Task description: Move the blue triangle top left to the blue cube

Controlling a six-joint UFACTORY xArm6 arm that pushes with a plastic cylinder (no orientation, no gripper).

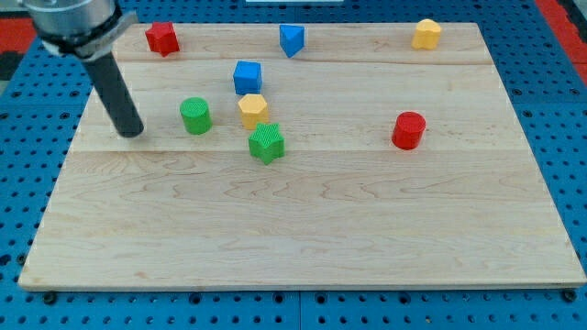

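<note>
The rod's bare tip (131,131), which carries no jaws to open or close, is seen at the board's left, well apart from the blue triangle (292,39) lying up and rightward near the top edge, itself up-right of the blue cube (248,77).

The blue triangle (292,39) is sitting near the tabletop's (303,229) top edge, about midway across, one corner pointing toward the view's bottom. The blue cube (248,77) is resting flat below it and to its left, apart from it.
</note>
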